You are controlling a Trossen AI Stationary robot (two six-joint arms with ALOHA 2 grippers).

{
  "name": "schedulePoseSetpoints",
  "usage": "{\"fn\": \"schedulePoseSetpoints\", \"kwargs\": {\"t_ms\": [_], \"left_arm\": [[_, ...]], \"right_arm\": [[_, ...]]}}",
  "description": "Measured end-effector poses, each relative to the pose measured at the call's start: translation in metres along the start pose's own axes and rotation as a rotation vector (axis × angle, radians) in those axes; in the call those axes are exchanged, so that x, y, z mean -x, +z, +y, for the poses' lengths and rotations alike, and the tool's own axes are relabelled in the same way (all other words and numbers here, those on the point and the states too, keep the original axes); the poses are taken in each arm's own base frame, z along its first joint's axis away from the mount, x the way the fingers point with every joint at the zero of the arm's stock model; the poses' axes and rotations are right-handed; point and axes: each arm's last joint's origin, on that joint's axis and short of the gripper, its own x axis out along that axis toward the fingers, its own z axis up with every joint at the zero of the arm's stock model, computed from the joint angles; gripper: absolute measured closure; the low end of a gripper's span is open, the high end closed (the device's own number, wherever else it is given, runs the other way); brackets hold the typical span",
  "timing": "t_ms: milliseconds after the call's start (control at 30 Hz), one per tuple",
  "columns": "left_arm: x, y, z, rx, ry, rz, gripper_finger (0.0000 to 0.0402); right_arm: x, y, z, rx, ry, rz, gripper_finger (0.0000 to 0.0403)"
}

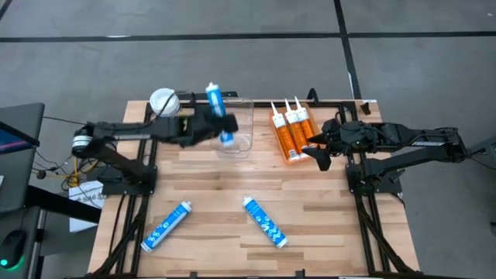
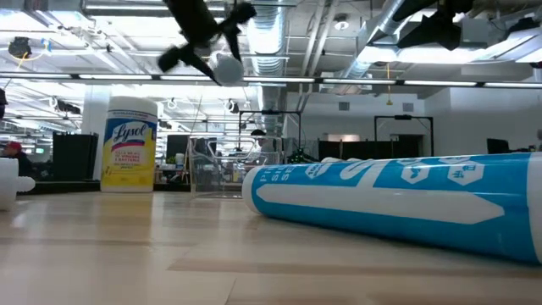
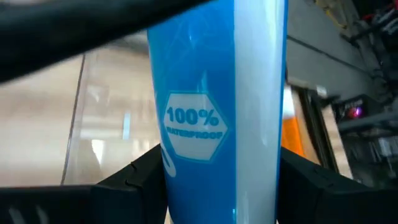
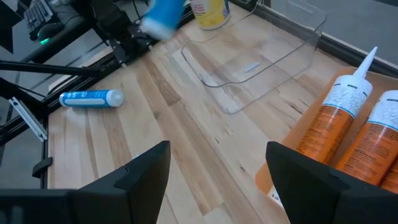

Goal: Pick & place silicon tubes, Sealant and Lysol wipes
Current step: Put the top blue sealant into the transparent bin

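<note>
My left gripper (image 1: 218, 122) is shut on a blue-and-white silicone tube (image 1: 219, 116), high above the clear plastic bin (image 1: 242, 128); the low view shows gripper and tube up in the air (image 2: 207, 42). The Lysol wipes canister (image 1: 164, 102) stands upright on its base beside the bin at the far left, its yellow label showing in the low view (image 2: 129, 144). Three orange sealant tubes (image 1: 291, 132) lie side by side right of the bin. My right gripper (image 1: 318, 149) is open and empty just right of them, with its fingers wide apart in the right wrist view (image 4: 217, 180). My left gripper pinches the tube's body about midway along its length (image 3: 217, 155) between its two fingers (image 3: 134, 183). The fingers come from the table's left and lie across the tube. The tube is lifted clear over the bin, tilted, with its nozzle toward the far edge.
Two more blue tubes lie flat on the near half of the table, one at the near left (image 1: 167, 225) and one near the middle (image 1: 264, 222); the middle one fills the low view's front (image 2: 398, 199). Bare wood lies between them and the bin.
</note>
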Motion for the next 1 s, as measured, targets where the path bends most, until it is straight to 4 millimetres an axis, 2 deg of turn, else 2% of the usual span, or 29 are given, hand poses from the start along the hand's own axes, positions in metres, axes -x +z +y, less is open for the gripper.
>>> {"fn": "schedulePoseSetpoints", "kwargs": {"t_ms": [100, 233, 433, 633, 933, 1000], "left_arm": [[-0.029, 0.018, 0.002, -0.013, 0.009, -0.021, 0.0201], [-0.069, 0.026, 0.013, -0.027, 0.065, 0.028, 0.0201], [-0.119, 0.017, 0.034, -0.070, 0.179, 0.141, 0.0201], [-0.144, -0.002, 0.045, -0.137, 0.239, 0.215, 0.0201], [-0.163, -0.023, 0.056, -0.181, 0.285, 0.334, 0.0200], [-0.165, -0.025, 0.057, -0.179, 0.286, 0.353, 0.0178]], "right_arm": [[0.000, 0.000, 0.000, 0.000, 0.000, 0.000, 0.0147], [0.000, 0.000, 0.000, 0.000, 0.000, 0.000, 0.0147], [0.000, 0.000, 0.000, 0.000, -0.002, -0.001, 0.0147], [0.000, 0.000, 0.000, 0.000, -0.004, -0.002, 0.0147], [0.000, 0.000, 0.000, 0.000, -0.006, -0.003, 0.0147], [0.000, 0.000, 0.000, 0.000, -0.007, -0.004, 0.0147]]}}
